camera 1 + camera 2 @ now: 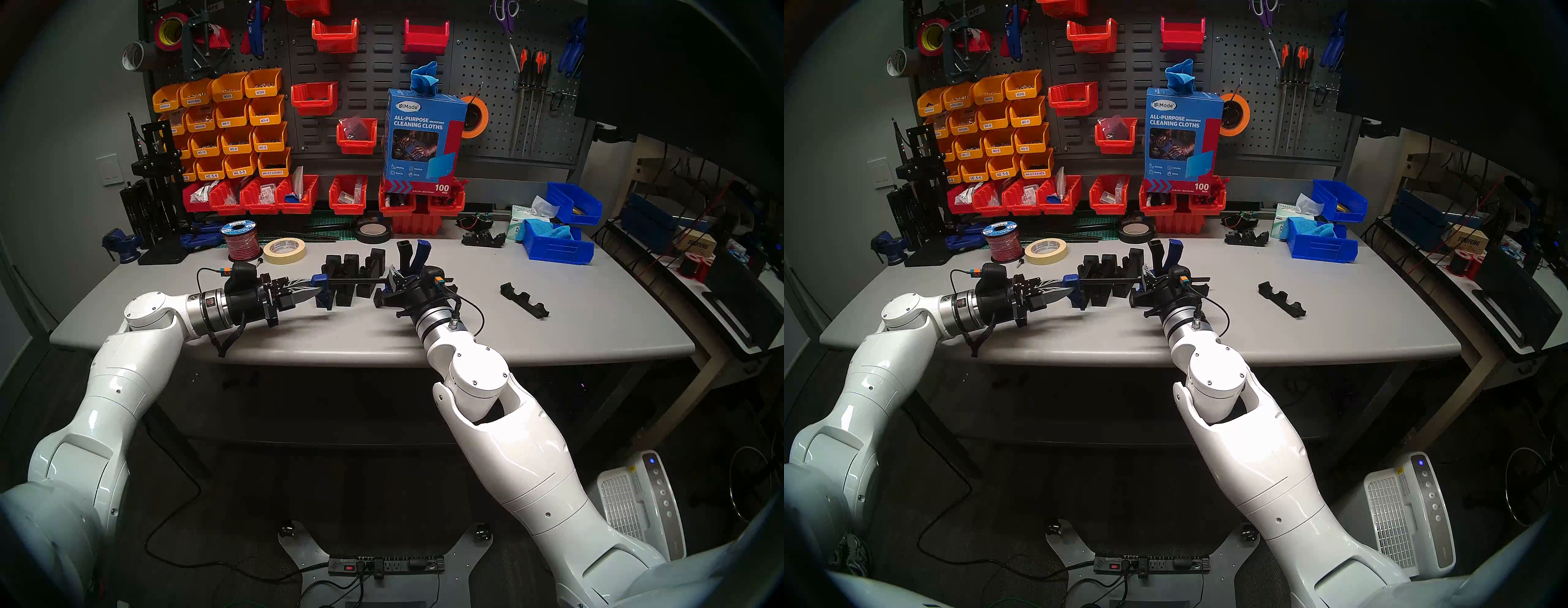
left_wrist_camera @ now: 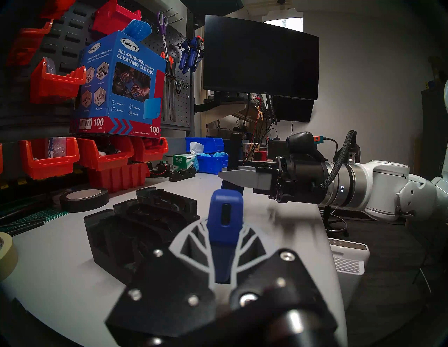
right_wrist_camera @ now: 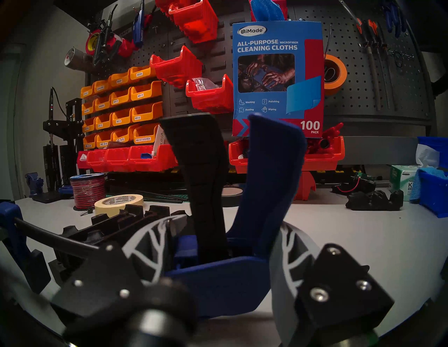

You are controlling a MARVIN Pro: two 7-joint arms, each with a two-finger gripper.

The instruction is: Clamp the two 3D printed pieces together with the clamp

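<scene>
**Clamp spans the two printed blocks at frame centre**

Look at the middle of the head view: your two 3D printed pieces [image 1: 352,278] are matte black blocks with tall upright posts and slots, standing side by side on the grey table. The clamp [image 1: 360,281] runs level across their front, thin black bar left to right. One blue jaw sits at the left end, while the blue-and-black trigger handle points upward at the right.

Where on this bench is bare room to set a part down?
Free: the near table edge right of the right claw, around the scalloped strip. Crowded: centre, where clamp and printed pieces sit, and the back row.
</scene>
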